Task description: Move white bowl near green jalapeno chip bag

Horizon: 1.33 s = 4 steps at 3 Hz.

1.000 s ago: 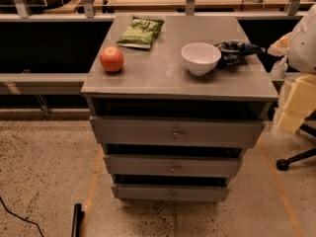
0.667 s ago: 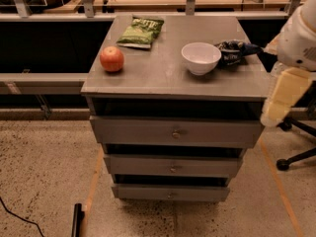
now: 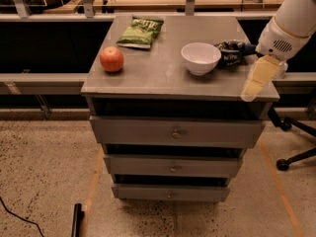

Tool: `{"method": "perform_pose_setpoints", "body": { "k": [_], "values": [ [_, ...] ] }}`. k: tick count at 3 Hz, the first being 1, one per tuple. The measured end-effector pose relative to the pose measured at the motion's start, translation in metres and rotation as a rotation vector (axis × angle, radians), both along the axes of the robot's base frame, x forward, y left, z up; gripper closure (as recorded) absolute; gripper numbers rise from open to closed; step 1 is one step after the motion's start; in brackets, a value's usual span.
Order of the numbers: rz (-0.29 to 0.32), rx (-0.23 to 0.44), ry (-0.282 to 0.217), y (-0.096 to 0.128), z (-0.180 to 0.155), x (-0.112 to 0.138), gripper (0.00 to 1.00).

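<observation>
On cabinet (image 3: 163,75) top: bowl (image 3: 200,58) right of centre, beside dark bag (image 3: 231,52); chip bag (image 3: 140,32) back left, well apart; apple (image 3: 112,59) left. Gripper (image 3: 256,78) over right front corner, open.

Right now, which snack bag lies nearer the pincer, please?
The dark bag right of the white bowl; the pincer hovers by the tabletop's right edge, beside it.

One white bowl (image 3: 200,58), one green bag (image 3: 140,32), one dark bag (image 3: 231,52), one apple (image 3: 112,59), one tool (image 3: 253,85) at cabinet's (image 3: 163,70) right edge.
</observation>
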<state>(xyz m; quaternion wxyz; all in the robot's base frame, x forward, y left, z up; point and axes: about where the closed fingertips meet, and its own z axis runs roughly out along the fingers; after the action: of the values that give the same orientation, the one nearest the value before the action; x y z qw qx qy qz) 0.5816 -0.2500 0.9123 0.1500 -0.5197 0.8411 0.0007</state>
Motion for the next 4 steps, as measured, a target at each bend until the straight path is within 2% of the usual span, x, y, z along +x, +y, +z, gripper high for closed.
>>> {"method": "perform_pose_setpoints", "body": {
  "k": [1, 2, 3, 4],
  "values": [
    [-0.002, 0.019, 0.006, 0.0, -0.013, 0.015, 0.0],
    [-0.013, 0.017, 0.006, 0.001, -0.012, 0.014, 0.0],
    [0.0, 0.088, -0.038, 0.023, -0.001, 0.016, 0.0],
    [0.043, 0.186, -0.089, 0.052, 0.012, 0.021, 0.0]
  ]
}}
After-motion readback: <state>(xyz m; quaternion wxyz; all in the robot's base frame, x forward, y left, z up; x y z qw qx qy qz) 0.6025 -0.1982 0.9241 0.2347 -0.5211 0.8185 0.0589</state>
